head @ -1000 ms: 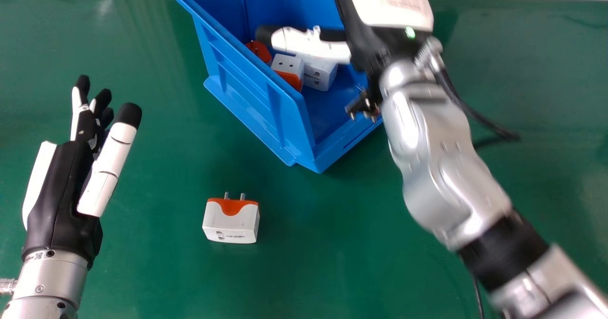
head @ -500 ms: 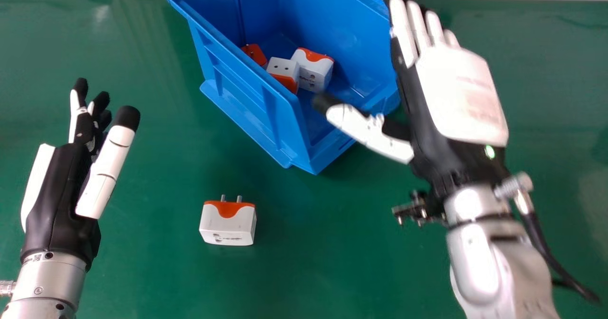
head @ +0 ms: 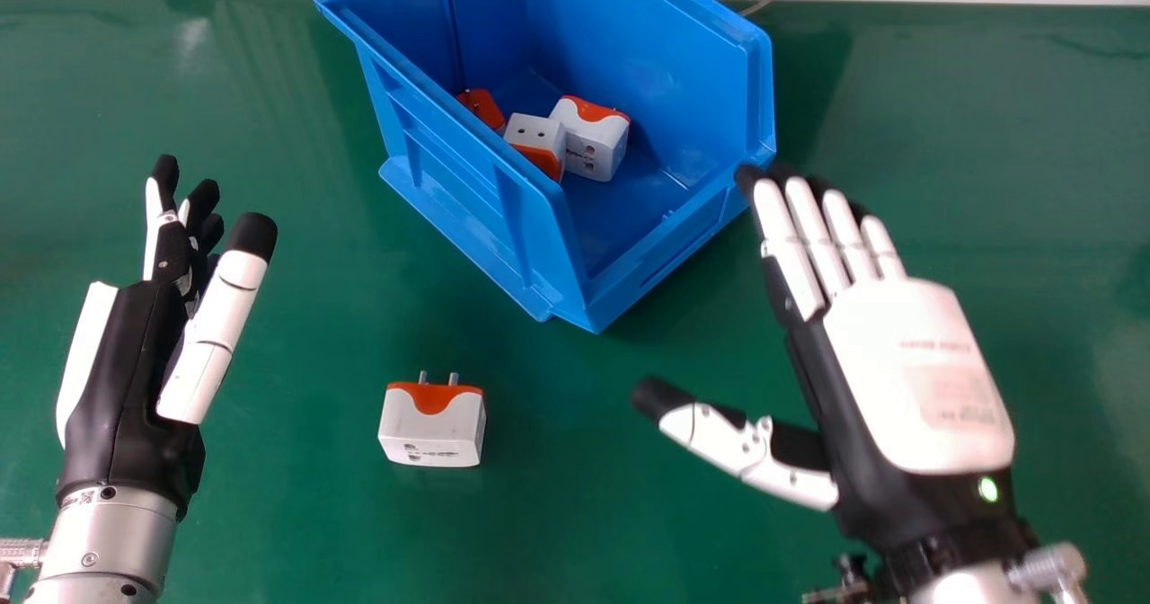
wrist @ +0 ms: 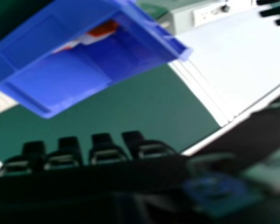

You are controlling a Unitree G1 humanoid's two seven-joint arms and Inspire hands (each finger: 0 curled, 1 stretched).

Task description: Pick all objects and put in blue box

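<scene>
My right hand (head: 912, 370) has backed off the box (head: 539, 244), wide, seemingly empty; one plug (head: 431, 429) remains to fetch, nearer me. Left hand (head: 121, 370) idles wide, at left.

I get plain blue on the box (head: 463, 182) and deep green on the bench (head: 575, 514). The loose adapter (head: 431, 433) reads white to me, with a scalloped orange band, small dark markings and silver pins. Inside the blue I see a white plug (head: 588, 147) topped in orange, a second plug (head: 536, 130) white above orange, and a third plug (head: 482, 108) showing orange. My left hand (head: 117, 370) is black and white, its forearm (head: 108, 537) silver; my right hand (head: 921, 375) is black and white, with a bright green light (head: 988, 489).
</scene>
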